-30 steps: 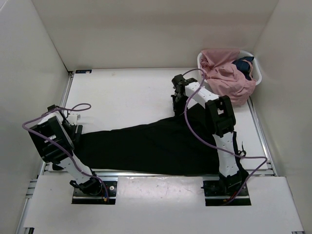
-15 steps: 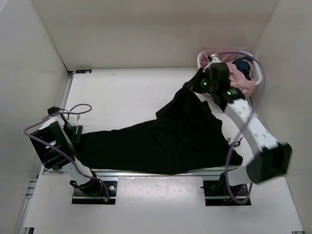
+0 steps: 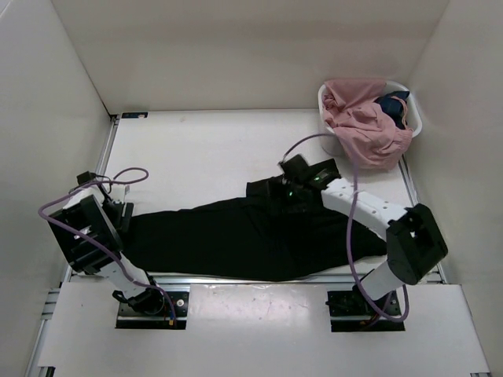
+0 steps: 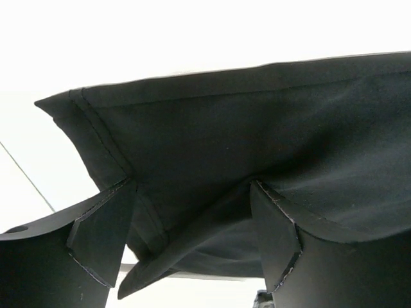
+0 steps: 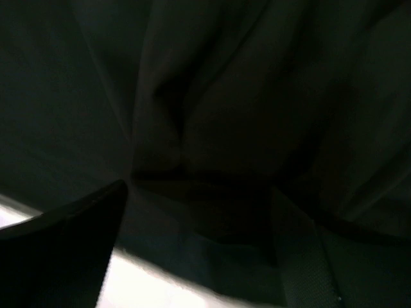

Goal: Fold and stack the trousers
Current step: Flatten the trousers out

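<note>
The black trousers (image 3: 236, 239) lie spread flat on the surface (image 3: 196, 157), right next to the white basket (image 3: 321, 98), likely ready for folding, with the left claw (image 4: 191, 186) and right claw (image 5: 198, 186) wide open over them, gripping nothing.

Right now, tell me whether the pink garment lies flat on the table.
No: the pink garment is heaped in the basket at the far right corner, spilling over its rim.

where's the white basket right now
In the top view the white basket sits at the far right corner of the table, holding a pink garment and dark blue cloth, beyond the black trousers.
</note>
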Robot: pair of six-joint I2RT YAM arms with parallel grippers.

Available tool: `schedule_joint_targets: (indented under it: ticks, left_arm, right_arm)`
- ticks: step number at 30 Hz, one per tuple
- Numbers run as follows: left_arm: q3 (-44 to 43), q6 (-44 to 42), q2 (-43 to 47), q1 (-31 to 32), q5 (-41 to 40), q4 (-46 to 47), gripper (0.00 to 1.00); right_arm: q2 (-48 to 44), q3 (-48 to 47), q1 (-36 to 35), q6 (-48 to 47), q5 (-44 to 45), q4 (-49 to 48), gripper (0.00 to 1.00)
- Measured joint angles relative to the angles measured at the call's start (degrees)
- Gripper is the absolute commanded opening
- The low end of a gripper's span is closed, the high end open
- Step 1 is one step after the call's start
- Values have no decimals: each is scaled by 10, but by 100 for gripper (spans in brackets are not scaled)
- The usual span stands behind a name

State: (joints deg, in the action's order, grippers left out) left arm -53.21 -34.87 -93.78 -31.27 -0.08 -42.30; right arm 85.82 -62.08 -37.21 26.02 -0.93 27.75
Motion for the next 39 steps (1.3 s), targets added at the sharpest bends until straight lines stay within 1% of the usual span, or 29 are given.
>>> schedule_joint_targets:
  ticks: [2,3,5,9,11,14,17,18,21,22,24,28,30,31,32,33,35,36,37,38,39]
  left_arm:
    - [-14,-7,-7,0,-5,-18,85]
    - [-28,-11,-14,0,-9,-35,87]
    - [-72,-15,-25,-1,-9,-71,88]
    - [-236,-19,-33,7,-9,-126,88]
    - [-323,-20,-33,33,-10,-135,88]
    - [-398,-18,-34,126,-18,-150,89]
    - [-451,-7,-66,297,-23,-166,91]
    - [-472,-1,-90,355,-17,-170,92]
    - [-543,26,-180,490,23,-160,98]
    - [-568,37,-212,523,39,-157,100]
    - [-614,55,-270,571,69,-147,100]
    - [-682,78,-361,619,114,-134,100]
    - [-679,85,-385,633,132,-127,100]
    - [-671,86,-391,637,141,-127,100]
    - [-653,88,-394,642,153,-125,97]
    - [-632,89,-394,647,164,-125,79]
    - [-591,92,-394,654,177,-129,56]
    - [-573,85,-393,658,176,-127,43]
    - [-557,86,-383,660,184,-122,17]
    - [-544,89,-377,660,185,-125,14]
    - [-530,86,-372,660,188,-124,14]
  right_arm:
    - [20,0,-37,-14,21,61,99]
    - [12,0,-51,-17,30,80,99]
    - [-30,-1,-57,-14,49,97,99]
    - [-141,-25,-1,22,122,106,99]
    - [-174,-32,42,47,157,110,99]
    - [-182,-9,104,81,195,126,99]
    - [-163,59,164,102,212,123,99]
    - [-159,83,184,107,213,124,99]
    - [-151,153,248,116,203,93,99]
    - [-147,167,265,117,196,78,99]
    - [-132,181,288,120,185,46,99]
    - [-78,182,303,120,161,-20,99]
    - [-49,182,308,122,155,-29,89]
    - [-35,182,310,123,153,-29,81]
    - [-23,182,314,125,152,-29,59]
    - [-19,181,319,123,155,-29,46]
    - [-18,183,333,134,154,-28,22]
    - [-19,187,344,142,153,-27,6]
    - [-23,191,356,150,151,-26,0]
    - [-28,195,367,156,149,-27,0]
    - [-33,199,377,163,147,-26,0]
